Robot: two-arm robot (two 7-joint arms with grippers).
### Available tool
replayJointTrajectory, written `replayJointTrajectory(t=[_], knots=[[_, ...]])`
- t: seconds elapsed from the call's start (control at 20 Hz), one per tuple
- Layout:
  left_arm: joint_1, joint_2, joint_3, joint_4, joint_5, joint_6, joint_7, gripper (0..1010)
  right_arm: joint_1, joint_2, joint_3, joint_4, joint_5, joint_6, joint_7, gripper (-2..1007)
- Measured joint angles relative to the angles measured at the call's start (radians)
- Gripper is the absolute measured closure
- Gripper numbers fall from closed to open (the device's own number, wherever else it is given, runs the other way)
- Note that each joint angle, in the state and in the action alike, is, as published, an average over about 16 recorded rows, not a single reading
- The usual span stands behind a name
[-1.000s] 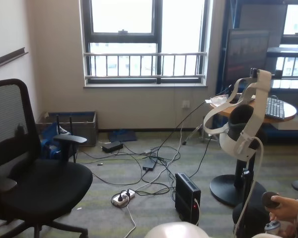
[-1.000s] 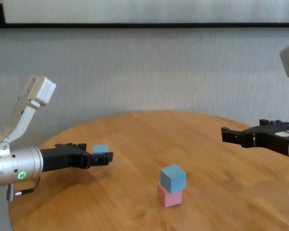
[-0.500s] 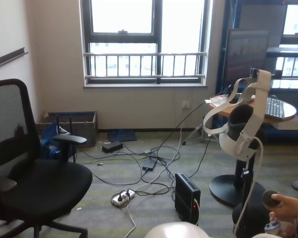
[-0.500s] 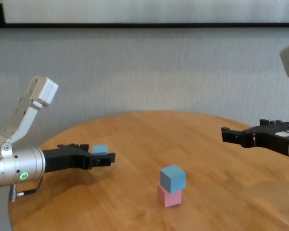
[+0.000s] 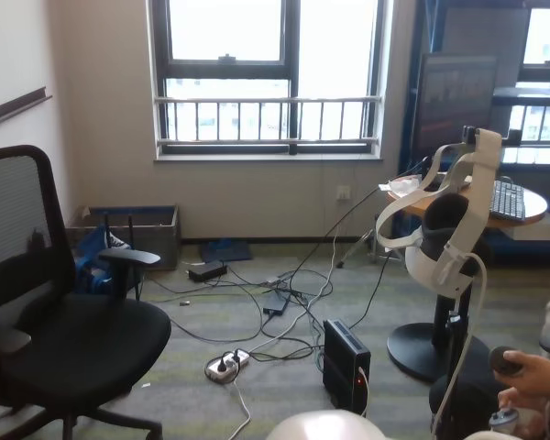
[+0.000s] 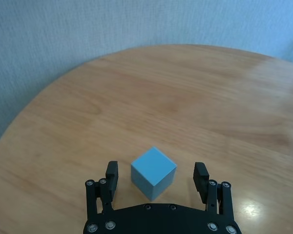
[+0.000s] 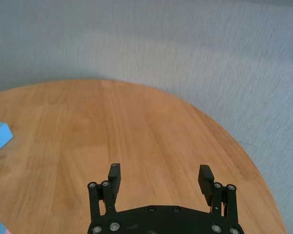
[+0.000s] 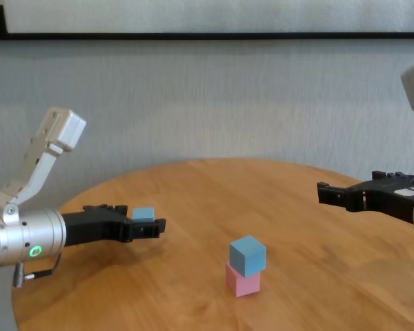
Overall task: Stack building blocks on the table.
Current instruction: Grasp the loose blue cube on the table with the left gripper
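The loose light blue matte cube (image 6: 153,172) sits on the left part of the round orange-brown wooden worktop (image 8: 310,207), directly between the spread jaws of the left gripper (image 6: 156,174), touching neither finger. It lies corner-on to them. The pale pink cube (image 8: 243,279) carrying a second light blue cube (image 8: 248,254) stands nearer the middle. The right gripper (image 8: 329,193), jaws apart, hovers well away on the right.

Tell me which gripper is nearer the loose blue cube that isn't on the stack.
Left. The left gripper has its open jaws on either side of the loose blue cube, not gripping it. The right gripper hangs open across the table, far off.
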Motion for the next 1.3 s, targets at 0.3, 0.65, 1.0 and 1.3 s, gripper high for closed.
replayJointTrajectory(t=[0.3, 0.65, 1.0, 1.3], knots=[[0.046, 0.019, 0.012, -0.104, 0.008, 0.05, 0.018, 10, 0.0, 0.0, 0.0, 0.0, 0.0, 0.0, 0.0, 0], [0.005, -0.004, 0.008, -0.019, 0.026, 0.02, 0.003, 10, 0.0, 0.0, 0.0, 0.0, 0.0, 0.0, 0.0, 0], [-0.084, -0.046, 0.005, 0.172, 0.033, -0.066, -0.02, 10, 0.0, 0.0, 0.0, 0.0, 0.0, 0.0, 0.0, 0], [-0.125, -0.064, 0.006, 0.256, 0.032, -0.105, -0.03, 10, 0.0, 0.0, 0.0, 0.0, 0.0, 0.0, 0.0, 0]])
